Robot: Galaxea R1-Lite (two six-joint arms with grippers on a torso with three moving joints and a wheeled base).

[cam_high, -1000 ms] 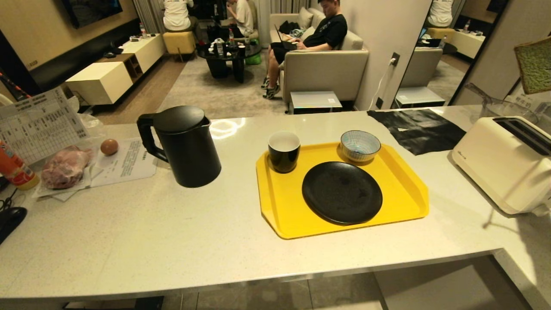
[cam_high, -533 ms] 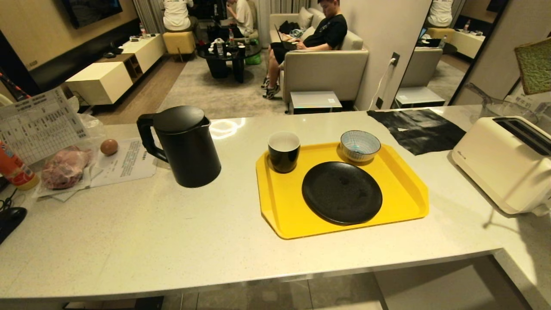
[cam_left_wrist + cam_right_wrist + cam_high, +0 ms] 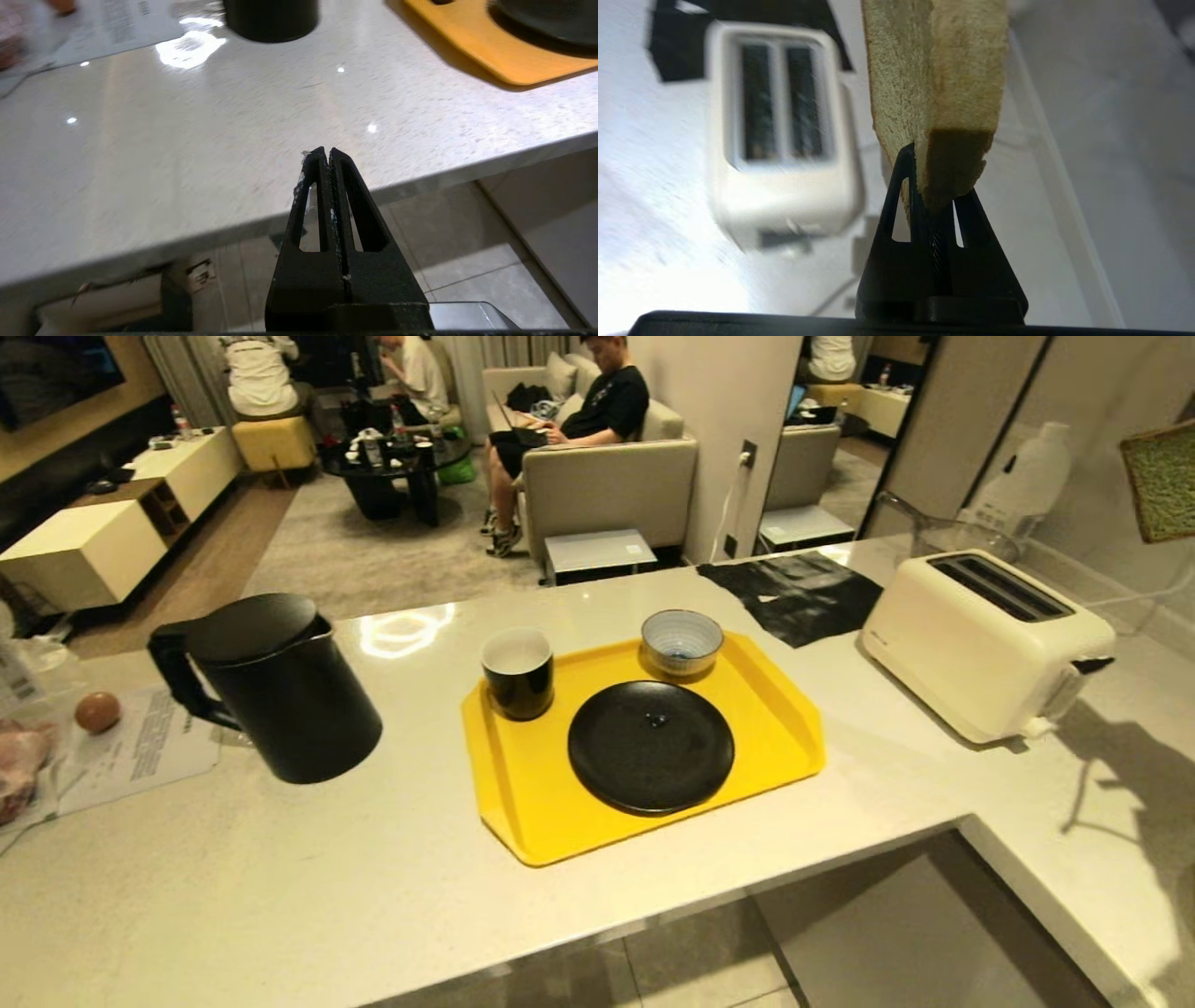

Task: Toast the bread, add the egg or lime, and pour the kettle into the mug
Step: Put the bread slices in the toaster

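Nearest to us, our left gripper (image 3: 325, 156) hangs parked just off the front edge of the pale speckled stone counter (image 3: 308, 887), its two black fingers pressed flat together on nothing. Further in sits the yellow plastic tray (image 3: 523, 803) carrying a round matte black plate (image 3: 651, 747), the short glossy black mug with a white inside (image 3: 518, 672) and a small blue-and-white striped bowl (image 3: 681, 642). To the left of the tray stands the tall matte black electric kettle (image 3: 280, 691) with its loop handle turned away from the tray, and beyond it, near the left edge, the small orange-brown egg (image 3: 97, 711) rests on a printed paper sheet (image 3: 140, 751). To the right of the tray the cream two-slot toaster (image 3: 980, 639) sits on the counter with its slots open upward. Our right gripper (image 3: 931, 196) is clamped on the lower edge of the pale green slice of bread with a tan crust (image 3: 934, 93), holding it upright in the air, above and off to one side of the toaster rather than over a slot. We judge we are in the toasting step, carrying the bread in. Next we must bring the slice over one slot, line its thin edge up with the opening, then lower it and let go. People sit in the lounge behind, well apart.
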